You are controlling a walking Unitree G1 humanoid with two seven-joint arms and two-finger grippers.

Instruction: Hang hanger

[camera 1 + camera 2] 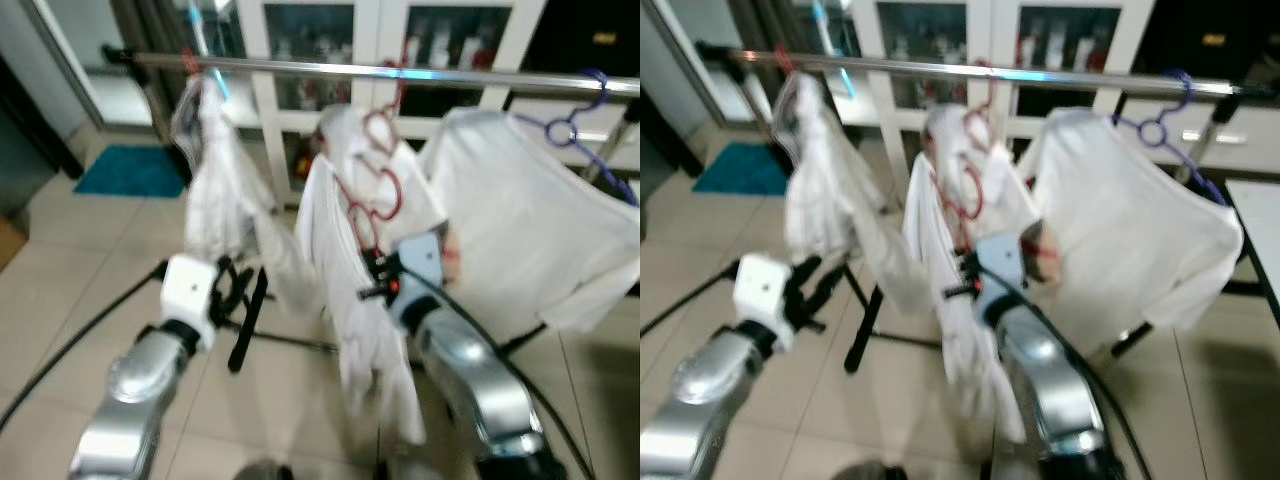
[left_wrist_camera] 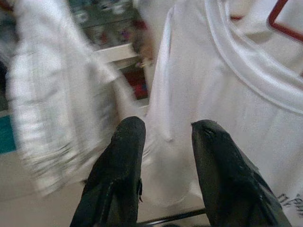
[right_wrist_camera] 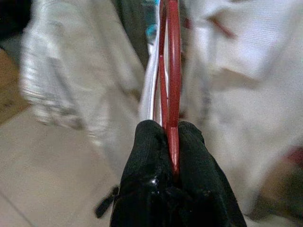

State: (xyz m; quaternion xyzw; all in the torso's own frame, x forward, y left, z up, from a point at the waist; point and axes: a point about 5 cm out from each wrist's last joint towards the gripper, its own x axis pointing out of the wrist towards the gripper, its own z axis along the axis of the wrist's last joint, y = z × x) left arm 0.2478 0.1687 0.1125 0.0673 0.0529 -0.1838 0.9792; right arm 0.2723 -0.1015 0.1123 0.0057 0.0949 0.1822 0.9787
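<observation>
Right gripper clamped on a red hanger carrying a white garment, below a steel clothes rail.

Nearest, the left gripper (image 2: 163, 142) has its two black fingers parted with nothing between them, held low in front of the clothes. The right gripper (image 3: 171, 135) has its fingers closed tight on the thin red wire hanger (image 1: 372, 195), whose hook (image 1: 394, 78) is still below the horizontal shiny metal rail (image 1: 300, 68). A limp white shirt (image 1: 345, 300) drapes from that hanger. Further along the rail hang a crumpled white garment (image 1: 215, 180) to the left and a broad white shirt (image 1: 520, 230) on a purple plastic hanger (image 1: 575, 120) to the right. Behind stands a white glass-door cabinet (image 1: 380, 30), on a beige tiled floor (image 1: 90, 260).
</observation>
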